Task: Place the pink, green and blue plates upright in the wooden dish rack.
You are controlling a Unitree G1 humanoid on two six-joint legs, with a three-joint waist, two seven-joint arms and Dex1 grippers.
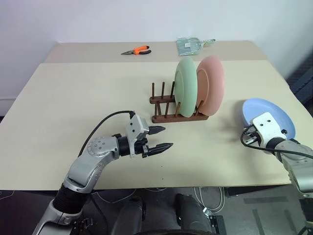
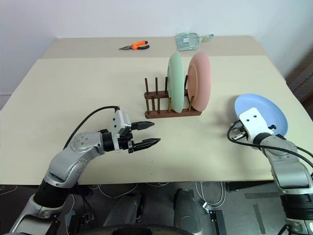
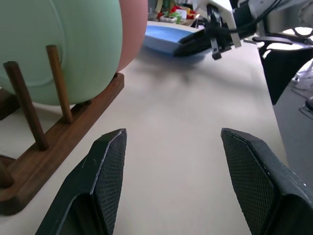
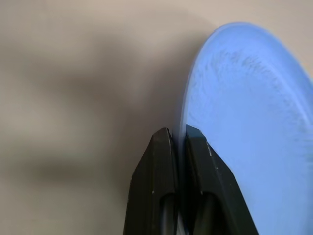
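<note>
Wooden dish rack [image 1: 168,110] with two plates upright, one blue plate [image 1: 274,115] flat.

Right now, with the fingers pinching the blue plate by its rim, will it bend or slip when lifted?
The blue plate probably stays stiff: its plastic looks rigid. It may pivot or slip, since the right gripper pinches only its smooth-looking edge.

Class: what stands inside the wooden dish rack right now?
The wooden dish rack holds the green plate and pink plate upright; their lower edges show at the rails.
</note>
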